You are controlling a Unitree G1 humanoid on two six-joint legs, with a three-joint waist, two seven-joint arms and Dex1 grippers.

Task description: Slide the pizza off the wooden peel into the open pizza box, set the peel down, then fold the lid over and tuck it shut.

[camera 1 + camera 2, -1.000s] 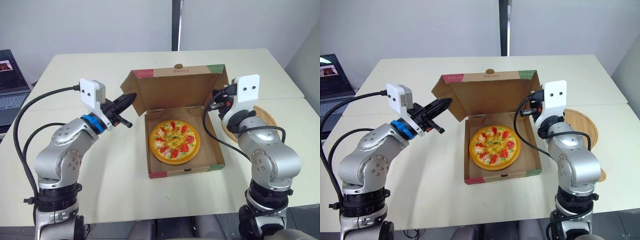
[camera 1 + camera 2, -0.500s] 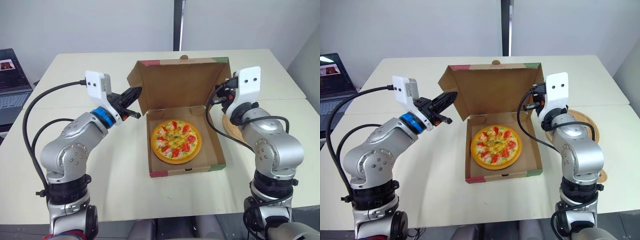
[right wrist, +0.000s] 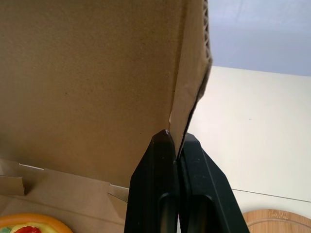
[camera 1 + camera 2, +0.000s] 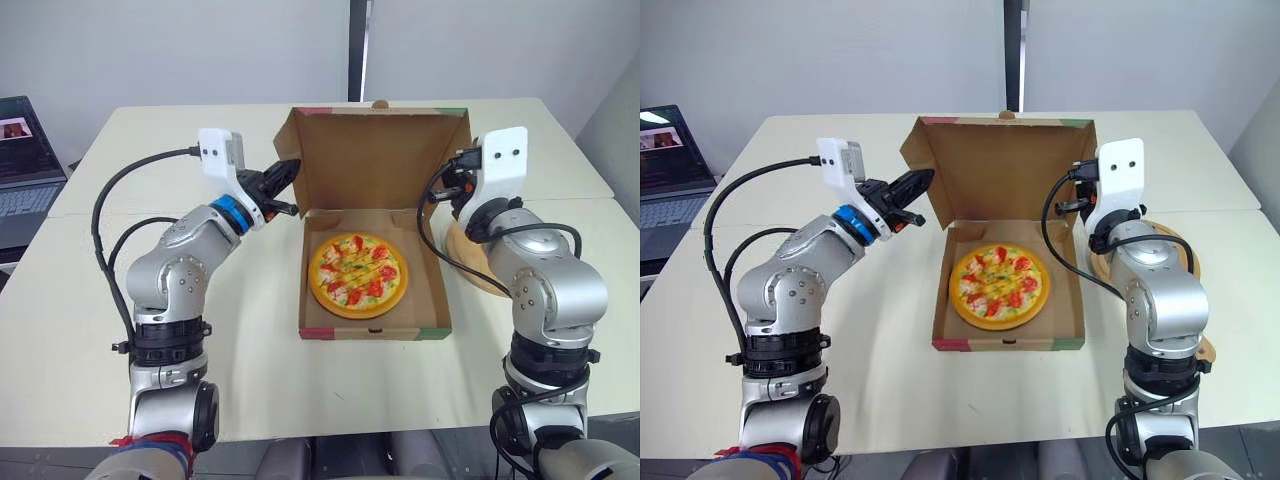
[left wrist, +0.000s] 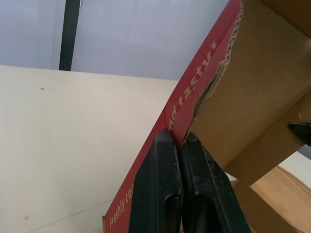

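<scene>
- Supporting every item, the table (image 4: 120, 300) is seen with the box (image 4: 441, 300) at its centre. Nothing holds the box base down.
- The lid (image 4: 380, 160) is raised roughly upright at the far edge of the box. Folding it over is judged to be the step in hand.
- The peel (image 3: 272, 221) lies flat on the table just right of the box.
- The pizza (image 4: 358, 275) lies flat inside the box base.
- The left gripper (image 5: 177, 138) is clenched on the lid's left edge. The right gripper (image 3: 176, 136) is clenched on the lid's right side flap.
- Risk: if the two arms are not moved evenly, the lid may be twisted or its corrugated edge torn.
- Risk: the base may be dragged or tipped by the pull, and the pizza shifted.
- Risk: the side flaps may be left outside the walls, so the tuck fails.
</scene>
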